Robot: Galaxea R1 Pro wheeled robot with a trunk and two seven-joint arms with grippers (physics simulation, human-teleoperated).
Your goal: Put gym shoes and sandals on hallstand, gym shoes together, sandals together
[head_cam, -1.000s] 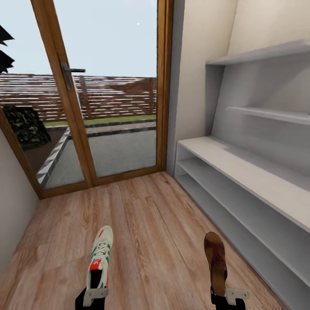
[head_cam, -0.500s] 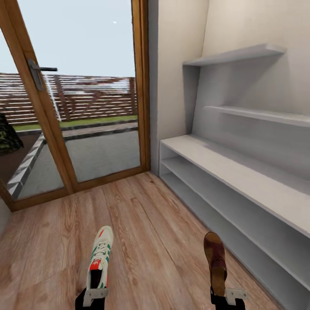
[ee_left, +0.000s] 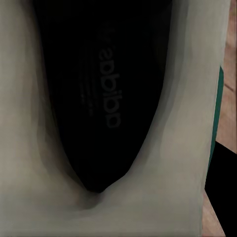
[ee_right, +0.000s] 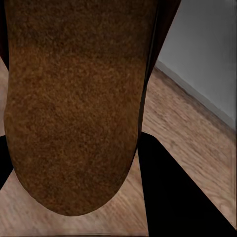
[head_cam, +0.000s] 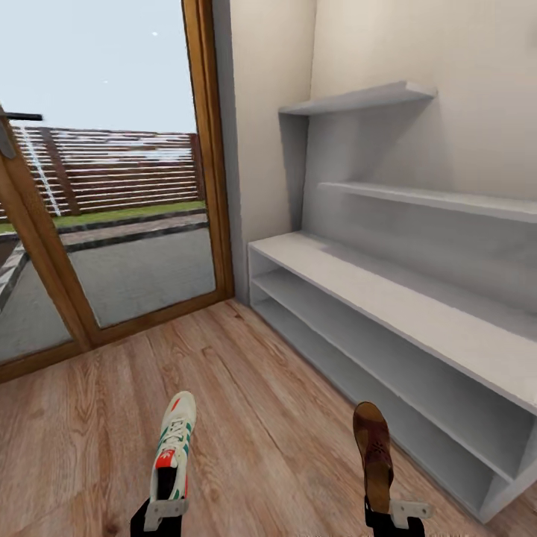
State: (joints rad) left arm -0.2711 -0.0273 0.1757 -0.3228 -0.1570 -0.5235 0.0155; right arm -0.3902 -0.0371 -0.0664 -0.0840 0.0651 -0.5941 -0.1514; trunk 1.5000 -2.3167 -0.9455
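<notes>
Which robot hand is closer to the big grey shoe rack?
Right. The right gripper, holding the sandal, is just beside the hallstand. The left gripper, holding the gym shoe, is farther out over the corridor floor.

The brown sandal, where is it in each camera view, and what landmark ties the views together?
Head view: sandal low and right of centre, toe pointing away, heel at the right gripper.
Right wrist view: sandal close up.
Left wrist view: not in it.
Shared landmark: the grey hallstand beside the sandal.
</notes>
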